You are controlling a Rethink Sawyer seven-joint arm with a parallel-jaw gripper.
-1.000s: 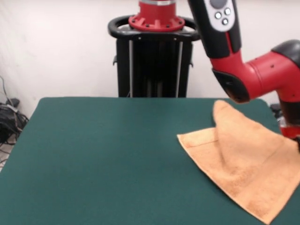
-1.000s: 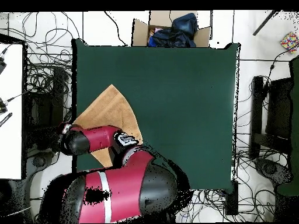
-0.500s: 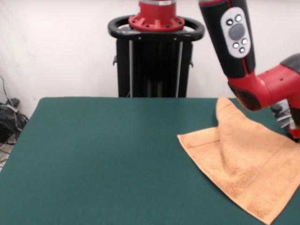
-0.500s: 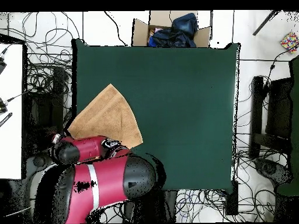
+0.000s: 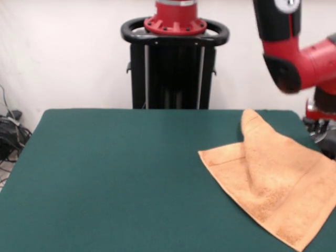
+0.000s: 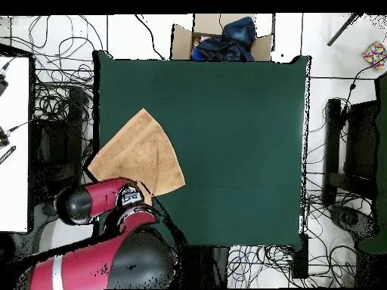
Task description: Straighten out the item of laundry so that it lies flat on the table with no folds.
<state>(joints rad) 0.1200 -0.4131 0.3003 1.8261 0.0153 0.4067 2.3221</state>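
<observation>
The item of laundry, a light orange towel [image 5: 273, 178], lies at the right of the green table [image 5: 115, 173]. A raised fold runs from its pointed far tip down across its middle. From above, the towel [image 6: 140, 155] is fan-shaped near the table's [image 6: 242, 136] left edge, with one corner reaching just past that edge. My gripper [image 5: 329, 142] hangs at the picture's right edge, beside and above the towel's far side, and is partly cut off. In the overhead view the red arm [image 6: 94, 202] hides it. Nothing shows in its grasp.
A cardboard box [image 6: 223, 38] with dark clothes stands beyond the table's top edge in the overhead view. Cables [image 6: 53, 98] cover the floor all round. A white surface [image 6: 13, 143] lies at the left and a black stand [image 6: 363, 166] at the right.
The arm has drawn back off the towel towards the robot's base and risen in the front view. The towel's near part is uncovered; the towel lies as before.
</observation>
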